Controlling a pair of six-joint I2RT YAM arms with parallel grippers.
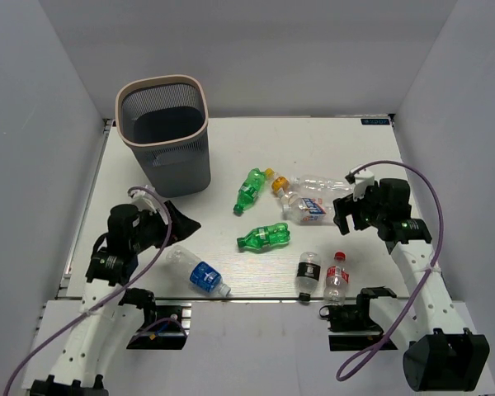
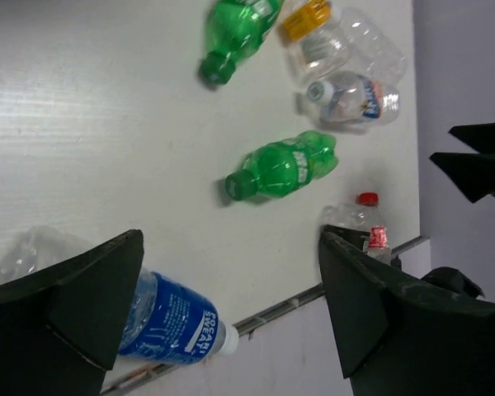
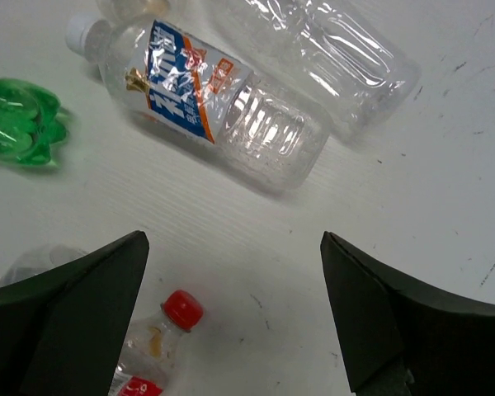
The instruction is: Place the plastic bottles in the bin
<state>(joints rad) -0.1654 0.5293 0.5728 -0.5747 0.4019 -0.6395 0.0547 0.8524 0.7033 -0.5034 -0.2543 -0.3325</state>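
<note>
The dark grey bin [image 1: 178, 165] stands at the far left of the table. Several bottles lie on the table: two green ones [image 1: 249, 190] [image 1: 264, 237], a clear orange-capped one [image 1: 313, 183], a red-white-blue labelled one [image 1: 307, 208], a black-labelled one [image 1: 308, 275], a red-capped one [image 1: 337, 279] and a blue-labelled one [image 1: 200, 272]. My left gripper [image 1: 181, 224] is open and empty, above and just left of the blue-labelled bottle [image 2: 169, 318]. My right gripper [image 1: 342, 213] is open and empty, hovering between the labelled bottle [image 3: 206, 99] and the red-capped bottle [image 3: 161, 338].
Grey walls close in the table on three sides. A metal rail [image 1: 256, 299] runs along the near edge, close to the blue-labelled, black-labelled and red-capped bottles. The bottles cluster mid-table to the right of the bin.
</note>
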